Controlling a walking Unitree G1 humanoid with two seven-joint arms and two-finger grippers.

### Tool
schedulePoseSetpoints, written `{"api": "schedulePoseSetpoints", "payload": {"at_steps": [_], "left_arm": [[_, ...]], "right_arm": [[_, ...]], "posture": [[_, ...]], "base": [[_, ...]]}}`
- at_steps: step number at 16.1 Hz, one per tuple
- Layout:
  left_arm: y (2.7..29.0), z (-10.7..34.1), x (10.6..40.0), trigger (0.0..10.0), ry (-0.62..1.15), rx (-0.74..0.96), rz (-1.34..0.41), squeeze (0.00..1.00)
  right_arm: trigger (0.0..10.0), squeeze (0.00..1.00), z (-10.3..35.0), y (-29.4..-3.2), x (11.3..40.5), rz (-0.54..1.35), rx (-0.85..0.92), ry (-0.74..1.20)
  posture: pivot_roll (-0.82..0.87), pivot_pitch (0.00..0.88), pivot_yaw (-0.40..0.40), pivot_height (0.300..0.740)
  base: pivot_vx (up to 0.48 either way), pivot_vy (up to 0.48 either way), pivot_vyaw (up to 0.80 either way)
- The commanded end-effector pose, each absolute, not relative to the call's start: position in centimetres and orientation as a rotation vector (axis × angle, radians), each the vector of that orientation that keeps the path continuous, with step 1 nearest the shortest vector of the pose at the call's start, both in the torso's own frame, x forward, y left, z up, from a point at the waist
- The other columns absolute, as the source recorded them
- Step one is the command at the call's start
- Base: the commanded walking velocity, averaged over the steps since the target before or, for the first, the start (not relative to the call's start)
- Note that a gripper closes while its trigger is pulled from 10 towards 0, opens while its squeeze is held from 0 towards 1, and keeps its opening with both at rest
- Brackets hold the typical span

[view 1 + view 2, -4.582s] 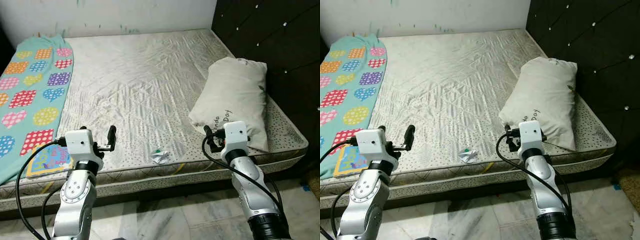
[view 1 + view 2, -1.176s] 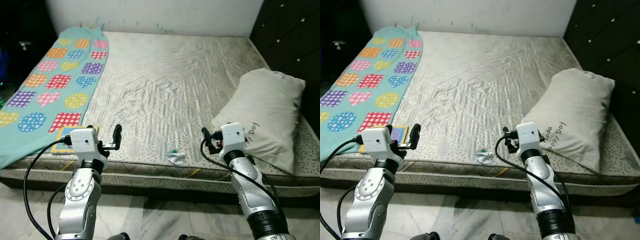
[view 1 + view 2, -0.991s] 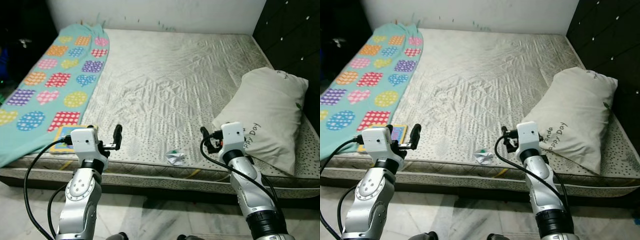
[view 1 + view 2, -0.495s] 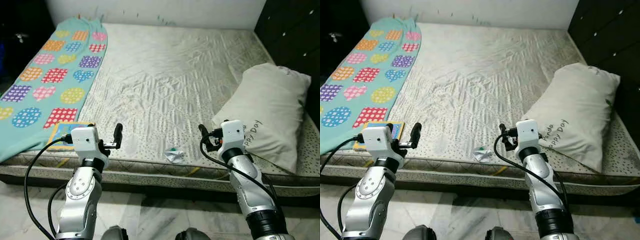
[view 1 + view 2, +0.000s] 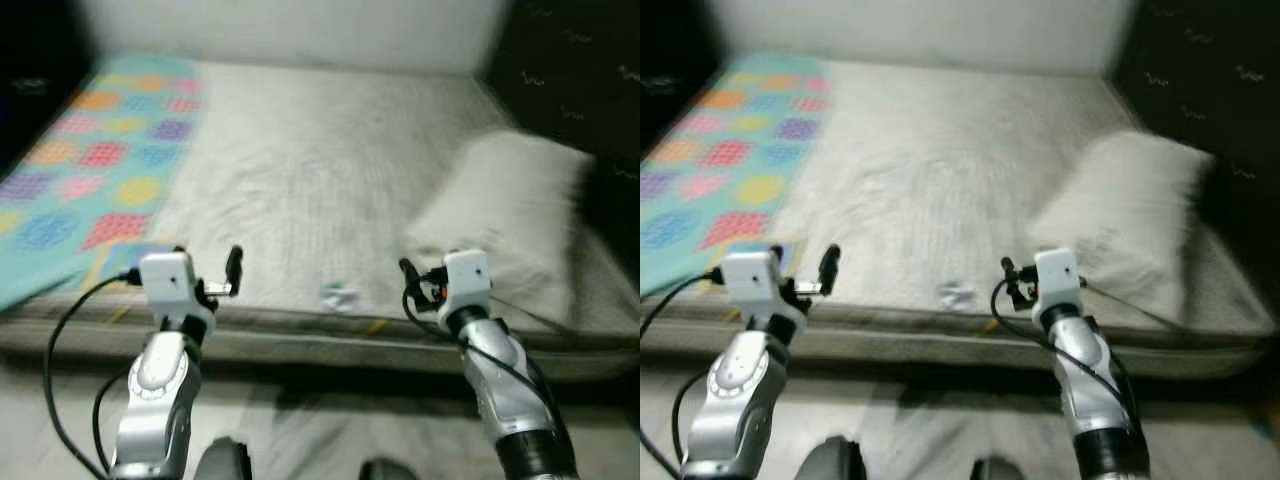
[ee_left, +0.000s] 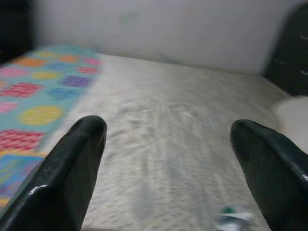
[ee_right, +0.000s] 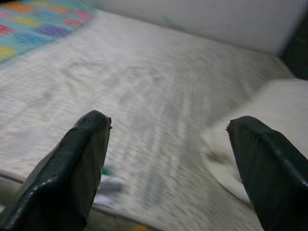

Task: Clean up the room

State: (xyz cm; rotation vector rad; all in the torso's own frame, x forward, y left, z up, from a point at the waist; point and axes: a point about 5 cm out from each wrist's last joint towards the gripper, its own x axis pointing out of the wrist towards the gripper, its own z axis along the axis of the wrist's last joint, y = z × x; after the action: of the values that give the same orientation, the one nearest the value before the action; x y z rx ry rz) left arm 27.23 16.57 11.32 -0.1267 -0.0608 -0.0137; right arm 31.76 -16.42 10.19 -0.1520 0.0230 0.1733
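Observation:
The picture is blurred by motion. A small crumpled white scrap with a green bit (image 5: 340,296) lies on the bare mattress (image 5: 300,170) near its front edge, between my two arms. My left gripper (image 5: 233,270) hovers over the front edge, left of the scrap, open and holding nothing. My right gripper (image 5: 408,275) stands open and holding nothing to the right of the scrap. The scrap (image 6: 233,219) shows low down in the left wrist view, and the same scrap (image 7: 109,183) beside one finger in the right wrist view.
A white pillow (image 5: 510,215) lies on the right side of the mattress by the dark headboard (image 5: 570,80). A teal blanket with coloured hearts (image 5: 90,150) covers the left side, with a flat colourful book (image 5: 115,262) at its near end. Pale floor (image 5: 320,420) lies below.
The whole view has shifted and blurred, so the camera is moving. Both arms have moved a little lower and turned, but the scrap, pillow and blanket stay where they were on the bed.

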Motion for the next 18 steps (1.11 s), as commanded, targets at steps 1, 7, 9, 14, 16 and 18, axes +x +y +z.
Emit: {"api": "schedulePoseSetpoints", "payload": {"at_steps": [1,7,9,14,16,18], "left_arm": [[16.6,11.0,27.2,10.0,-0.042,-0.115,-0.007,0.0],[16.6,11.1,27.2,10.0,-0.046,-0.115,0.006,0.0],[16.7,11.2,27.1,10.0,-0.053,-0.114,0.01,0.0],[16.2,11.9,27.0,10.0,-0.091,-0.149,-0.021,0.0],[16.0,12.3,27.1,10.0,-0.105,-0.148,-0.029,0.0],[15.9,12.3,27.0,10.0,-0.107,-0.143,-0.033,0.0]], "right_arm": [[10.0,0.0,10.1,-16.4,31.6,0.179,-0.148,0.023],[10.0,0.0,10.2,-16.3,31.7,0.197,-0.156,0.023],[10.0,0.0,10.2,-16.2,31.7,0.205,-0.157,0.02],[10.0,0.0,10.5,-16.3,31.8,0.247,-0.206,-0.009],[10.0,0.0,10.6,-16.7,31.7,0.25,-0.216,-0.017],[10.0,0.0,10.6,-16.8,31.7,0.262,-0.222,-0.013]], "posture": [[-0.03,0.096,-0.015,0.656],[-0.03,0.105,-0.019,0.596],[-0.03,0.108,-0.022,0.581],[-0.05,0.107,-0.004,0.581],[-0.05,0.117,-0.01,0.581],[-0.04,0.134,-0.031,0.581]], "base": [[0.0,0.0,0.0],[0.0,0.0,0.0],[0.0,0.0,0.0],[0.0,0.0,0.0],[0.0,0.0,0.0],[0.268,0.0,0.0]]}}
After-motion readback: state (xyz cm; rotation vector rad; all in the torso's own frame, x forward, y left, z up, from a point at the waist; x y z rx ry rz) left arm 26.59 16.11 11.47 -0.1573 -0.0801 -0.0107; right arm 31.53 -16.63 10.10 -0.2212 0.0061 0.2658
